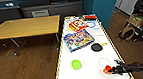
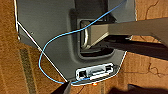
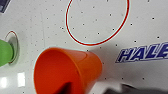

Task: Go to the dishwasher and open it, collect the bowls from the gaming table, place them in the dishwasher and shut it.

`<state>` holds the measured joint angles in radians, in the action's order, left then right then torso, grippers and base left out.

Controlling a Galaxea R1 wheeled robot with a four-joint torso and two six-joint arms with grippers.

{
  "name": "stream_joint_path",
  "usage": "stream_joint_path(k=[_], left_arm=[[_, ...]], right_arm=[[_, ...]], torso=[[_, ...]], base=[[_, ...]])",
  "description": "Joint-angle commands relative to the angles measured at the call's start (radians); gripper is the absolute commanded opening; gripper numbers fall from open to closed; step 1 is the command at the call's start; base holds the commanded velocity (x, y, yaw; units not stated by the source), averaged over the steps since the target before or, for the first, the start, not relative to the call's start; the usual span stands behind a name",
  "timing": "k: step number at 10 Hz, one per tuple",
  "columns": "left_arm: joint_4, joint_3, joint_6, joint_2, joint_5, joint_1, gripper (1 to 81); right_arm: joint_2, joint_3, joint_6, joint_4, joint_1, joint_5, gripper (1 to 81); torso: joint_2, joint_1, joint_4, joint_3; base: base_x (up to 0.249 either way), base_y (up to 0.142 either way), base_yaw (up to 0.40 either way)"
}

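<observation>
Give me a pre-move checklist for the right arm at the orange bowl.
1. Right gripper at the orange bowl: ok.
2. Grip closed on the bowl: cannot tell.
3. Bowl upright: not ok, it looks tipped in the right wrist view.
4. Bowl empty: ok, nothing seen inside.
5. Green bowl apart from the orange one: ok.
6. Game boxes away from the arm: ok.

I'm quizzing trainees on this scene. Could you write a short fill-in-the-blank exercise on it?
1. The right gripper is at an ______ cup.
2. The green bowl sits on a ______ table.
3. The red ring printed on the table has the shape of a ______.
4. The wooden table stands on a ______ floor.

Missing words: orange; white; circle; wooden
</observation>
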<state>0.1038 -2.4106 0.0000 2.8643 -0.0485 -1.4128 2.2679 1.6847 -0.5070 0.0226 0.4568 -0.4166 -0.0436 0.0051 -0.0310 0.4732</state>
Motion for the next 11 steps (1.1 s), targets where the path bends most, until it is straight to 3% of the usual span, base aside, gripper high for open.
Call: stream_joint_path(k=[1,3,5,8,10,11], left_arm=[[-0.01,-0.004,0.002,-0.014,0.073,-0.002,81.1],[-0.009,-0.002,0.002,-0.012,0.073,-0.002,81.1],[-0.007,-0.002,0.002,-0.011,0.073,-0.004,81.1],[-0.001,0.002,0.002,-0.003,0.053,-0.004,81.1],[0.002,0.004,0.002,-0.002,0.041,0.001,81.1],[-0.001,0.005,0.002,-0.008,0.032,0.008,81.1]], right_arm=[[-0.029,0.003,-0.007,0.028,-0.08,0.013,1.0],[-0.049,-0.007,-0.01,0.033,-0.08,0.015,1.0],[-0.124,-0.1,-0.021,0.036,-0.123,0.007,1.0],[-0.369,-0.33,-0.045,0.034,-0.219,-0.031,1.0],[-0.554,-0.448,-0.044,0.02,-0.197,-0.067,1.0],[-0.647,-0.49,-0.042,0.022,-0.142,-0.064,1.0]], torso=[[0.0,0.0,0.0,0.0],[0.0,0.0,0.0,0.0],[0.0,0.0,0.0,0.0],[0.0,0.0,0.0,0.0],[0.0,0.0,0.0,0.0],[0.0,0.0,0.0,0.0]], base=[[0.0,0.0,0.0],[0.0,0.0,0.0],[0.0,0.0,0.0],[0.0,0.0,0.0],[0.0,0.0,0.0],[0.0,0.0,0.0]])
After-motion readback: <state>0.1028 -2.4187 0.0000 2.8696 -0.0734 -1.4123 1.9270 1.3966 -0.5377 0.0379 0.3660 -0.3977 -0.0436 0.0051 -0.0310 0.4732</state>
